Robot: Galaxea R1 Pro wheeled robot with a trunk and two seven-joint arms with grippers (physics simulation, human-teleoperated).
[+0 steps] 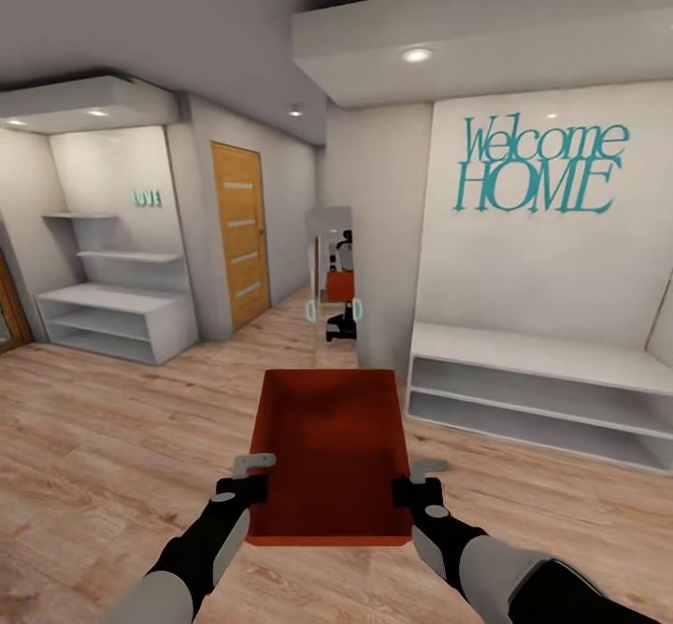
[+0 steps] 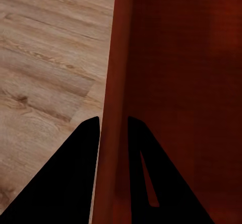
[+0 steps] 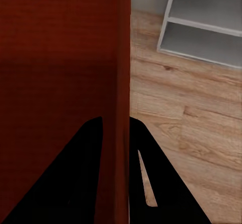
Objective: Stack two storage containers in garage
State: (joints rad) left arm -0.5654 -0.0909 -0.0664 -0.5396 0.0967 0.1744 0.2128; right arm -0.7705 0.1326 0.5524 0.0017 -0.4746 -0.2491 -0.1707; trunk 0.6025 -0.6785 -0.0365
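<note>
One orange-red open-topped storage container [image 1: 329, 446] hangs level in front of me above a light wood-plank floor. My left gripper [image 1: 253, 476] is shut on its left wall and my right gripper [image 1: 412, 480] is shut on its right wall. In the left wrist view the thin container wall [image 2: 114, 58] runs between the dark fingers of the left gripper [image 2: 113, 121]. The right wrist view shows the same for the right gripper [image 3: 115, 119], clamped over the container wall [image 3: 123, 53]. The container is empty. The garage and its floor are out of view.
A white wall with teal "Welcome HOME" lettering [image 1: 540, 164] and a low white shelf bench [image 1: 542, 390] stand ahead right. White shelving [image 1: 112, 316] is at the left, beside a slatted wooden door [image 1: 238, 232]. A narrow mirror [image 1: 332, 278] reflects me. A corridor leads ahead.
</note>
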